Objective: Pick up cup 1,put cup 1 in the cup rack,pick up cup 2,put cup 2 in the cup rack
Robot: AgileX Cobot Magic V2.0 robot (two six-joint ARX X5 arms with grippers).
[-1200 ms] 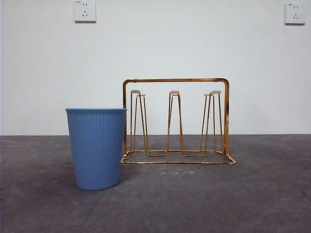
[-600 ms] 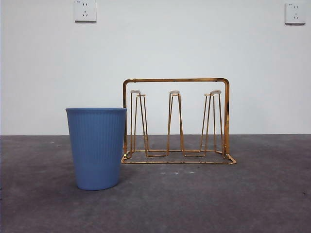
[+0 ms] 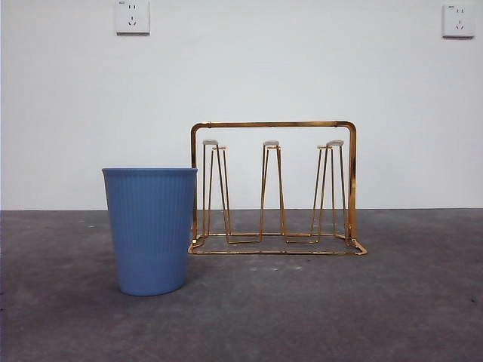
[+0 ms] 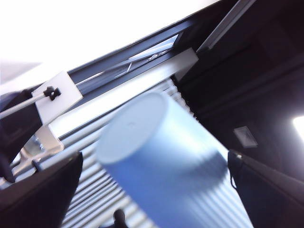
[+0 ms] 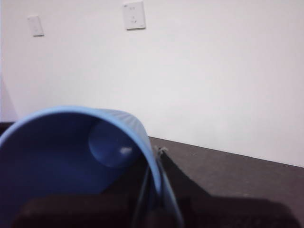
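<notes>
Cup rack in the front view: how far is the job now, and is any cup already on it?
Nothing looks done: the cup rack has every prong bare. In hand: the right gripper holds a raised cup by its wall; the same cup fills the right wrist view, mouth to the camera. Left: both placings. A standing cup waits on the table beside the rack.
</notes>
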